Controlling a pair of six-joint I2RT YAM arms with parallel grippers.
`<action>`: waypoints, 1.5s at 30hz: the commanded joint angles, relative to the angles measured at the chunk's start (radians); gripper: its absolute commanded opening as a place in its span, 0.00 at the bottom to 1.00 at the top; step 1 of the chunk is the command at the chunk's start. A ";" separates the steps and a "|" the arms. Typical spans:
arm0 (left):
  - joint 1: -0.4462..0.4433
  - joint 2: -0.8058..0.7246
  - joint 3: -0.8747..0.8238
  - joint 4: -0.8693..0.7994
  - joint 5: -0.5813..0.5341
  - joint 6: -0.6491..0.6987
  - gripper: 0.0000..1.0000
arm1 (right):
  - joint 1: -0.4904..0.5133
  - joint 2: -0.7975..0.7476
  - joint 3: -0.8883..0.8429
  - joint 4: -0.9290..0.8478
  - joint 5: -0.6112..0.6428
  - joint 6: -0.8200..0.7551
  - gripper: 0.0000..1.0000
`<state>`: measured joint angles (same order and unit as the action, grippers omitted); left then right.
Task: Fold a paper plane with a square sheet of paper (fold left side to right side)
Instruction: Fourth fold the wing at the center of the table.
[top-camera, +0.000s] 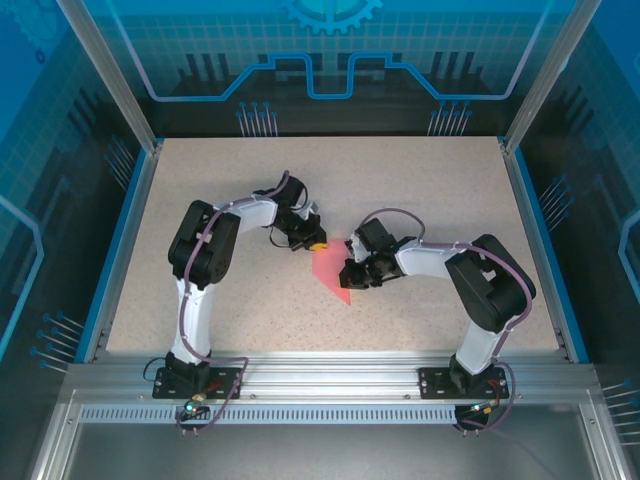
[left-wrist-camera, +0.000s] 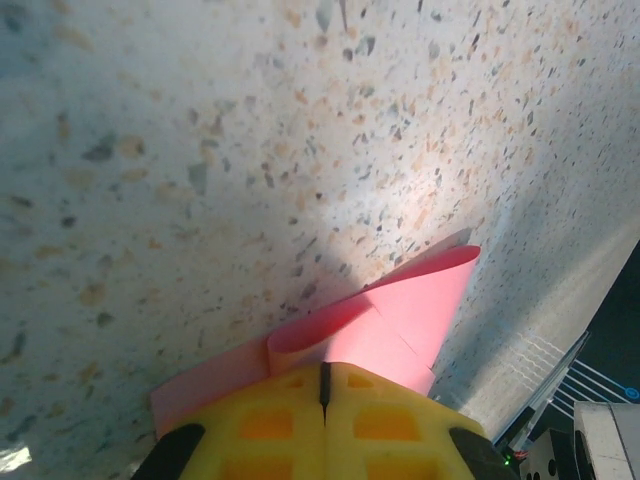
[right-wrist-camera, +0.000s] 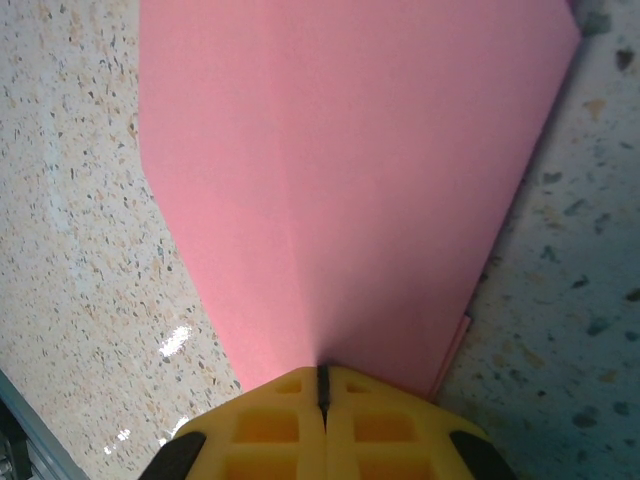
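The salmon-pink paper plane (top-camera: 330, 271) lies mid-counter (top-camera: 430, 190), point toward the arms, between both tools. The left tool (top-camera: 316, 241) (left-wrist-camera: 324, 372), fingers closed together, meets its curled far end (left-wrist-camera: 405, 315); the right tool (top-camera: 350, 274) (right-wrist-camera: 322, 372), likewise closed, meets its creased side (right-wrist-camera: 340, 180).

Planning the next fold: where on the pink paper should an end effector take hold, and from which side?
Probably the curled flap of the pink paper, from the left end effector's side: it bows up off the table, leaving room for a finger; elsewhere it lies flat.
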<state>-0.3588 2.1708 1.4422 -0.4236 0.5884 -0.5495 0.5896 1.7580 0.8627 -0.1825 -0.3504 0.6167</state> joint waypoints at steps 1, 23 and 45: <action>0.055 0.048 0.049 0.037 -0.140 0.036 0.00 | 0.028 0.036 -0.067 -0.201 0.047 -0.006 0.00; 0.028 -0.301 -0.186 0.145 -0.080 0.045 0.01 | 0.032 0.052 -0.054 -0.199 0.069 0.015 0.00; -0.187 -0.222 -0.341 0.246 0.040 -0.061 0.00 | 0.031 0.070 -0.037 -0.210 0.068 0.008 0.00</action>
<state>-0.5308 1.9236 1.1088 -0.1905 0.5865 -0.6010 0.5976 1.7599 0.8719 -0.2085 -0.3473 0.6247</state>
